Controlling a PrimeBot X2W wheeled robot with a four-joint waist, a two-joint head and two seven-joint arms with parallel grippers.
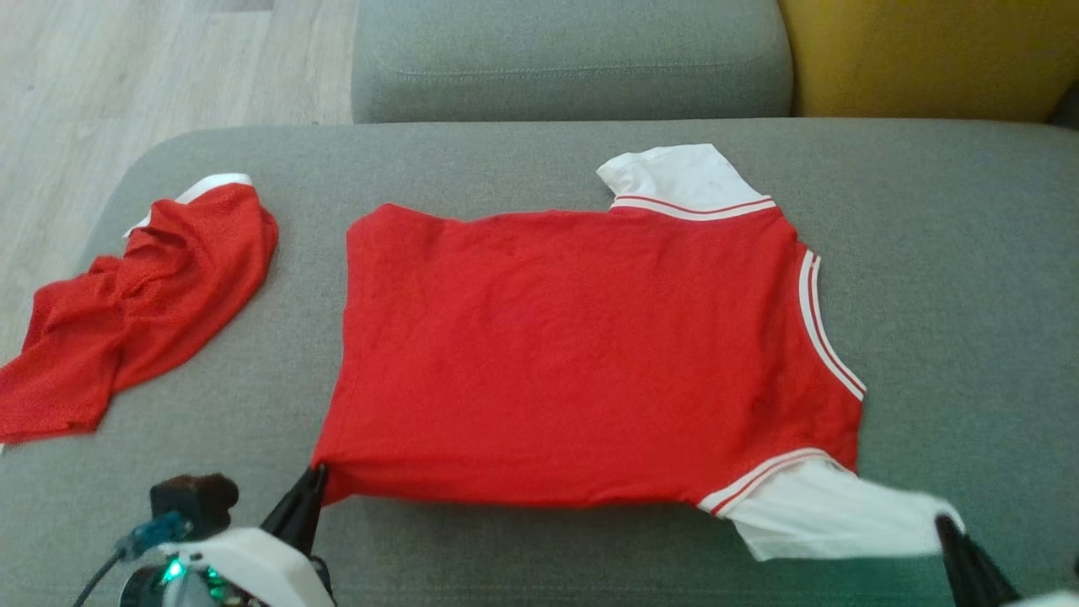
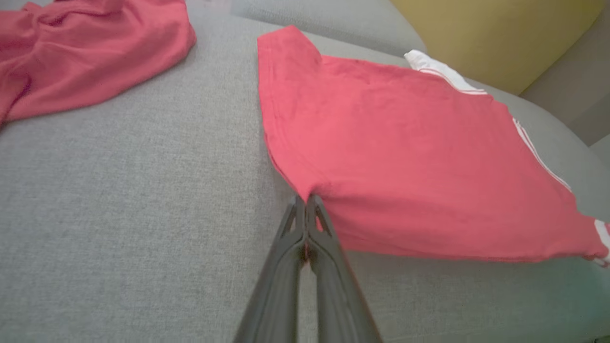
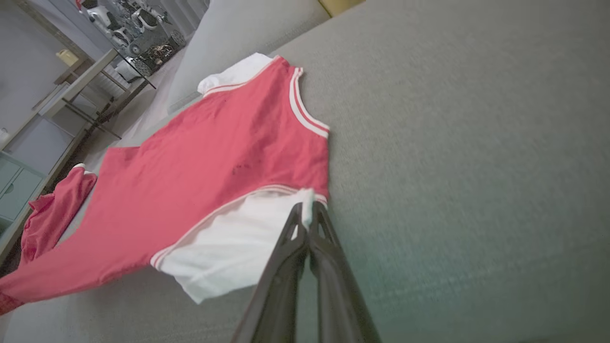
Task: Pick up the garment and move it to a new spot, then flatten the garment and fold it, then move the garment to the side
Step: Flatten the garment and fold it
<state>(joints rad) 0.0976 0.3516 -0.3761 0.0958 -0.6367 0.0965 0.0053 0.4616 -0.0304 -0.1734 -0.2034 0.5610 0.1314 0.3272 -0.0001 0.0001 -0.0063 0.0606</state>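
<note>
Brightness: soft, even light in all three views; no glare on the grey woven sofa cushion (image 1: 539, 160); its source cannot be told
Shadows: one thin, soft-edged band beneath the near edge of the red knit shirt with white sleeves (image 1: 590, 354); a faint green cast on the cushion by its front right corner
Blur: near white sleeve (image 1: 834, 518) smeared in the head view; cushion weave smeared in the right wrist view
Colour: shirt deep red in the head view; washed to pink in both wrist views
Distortion: cushion edges bowed in the wrist views
Glow: small green lamp (image 1: 173, 572) at the head view's lower left

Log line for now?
left gripper: shut on red shirt hem corner | right gripper: shut on its white sleeve | stage: flattening
</note>
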